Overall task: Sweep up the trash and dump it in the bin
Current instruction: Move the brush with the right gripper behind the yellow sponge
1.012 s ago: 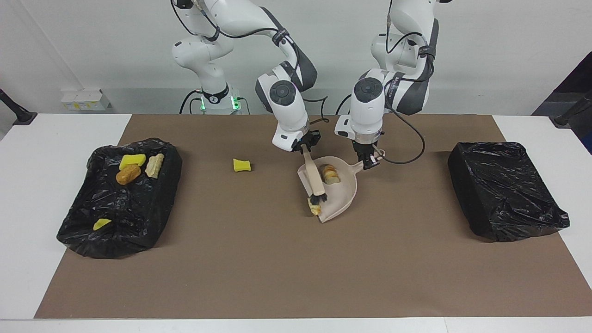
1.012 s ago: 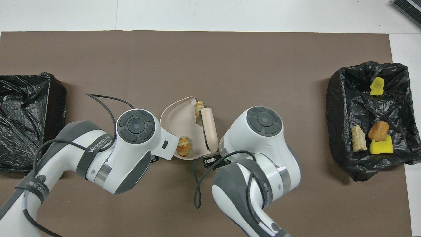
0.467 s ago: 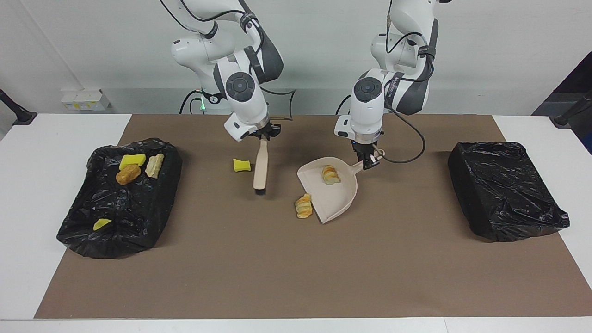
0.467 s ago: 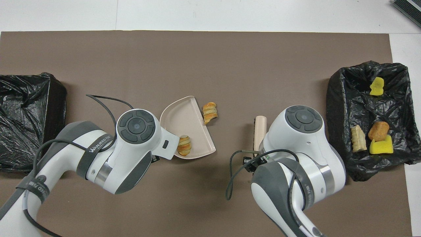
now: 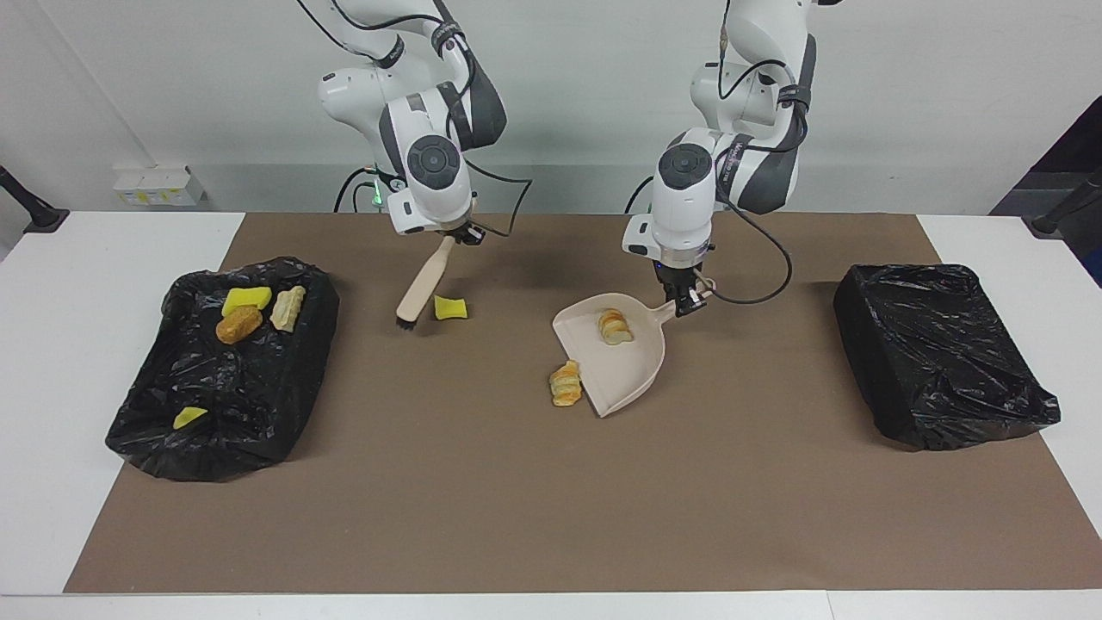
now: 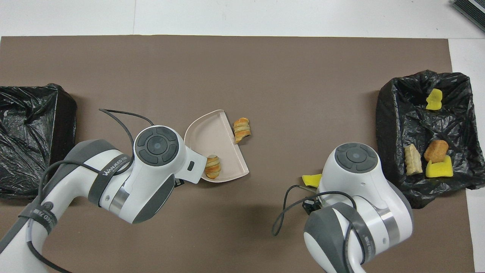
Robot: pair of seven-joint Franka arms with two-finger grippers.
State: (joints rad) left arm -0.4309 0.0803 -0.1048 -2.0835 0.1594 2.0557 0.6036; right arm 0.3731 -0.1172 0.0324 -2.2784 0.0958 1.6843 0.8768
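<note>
The right gripper (image 5: 459, 237) is clamped on the handle of a beige hand brush (image 5: 424, 286), which slants down so that its black bristles sit just beside a yellow sponge chunk (image 5: 450, 307) lying on the brown mat (image 5: 534, 499) toward the right arm's end of the table. The left gripper (image 5: 690, 303) is clamped on the handle of the beige dustpan (image 5: 633, 366), which rests on the mat near the middle. One striped pastry piece (image 5: 614, 326) lies inside the pan close to the handle, and a second pastry piece (image 5: 566, 383) lies on the mat touching the pan's open lip. The open black-lined bin (image 5: 155, 430) at the right arm's end holds a yellow sponge (image 5: 246, 299), a brown bun (image 5: 238, 325), a pale bread piece (image 5: 288, 307) and a small yellow bit (image 5: 188, 418). Another black-bagged bin (image 5: 938, 353) stands at the left arm's end.
</note>
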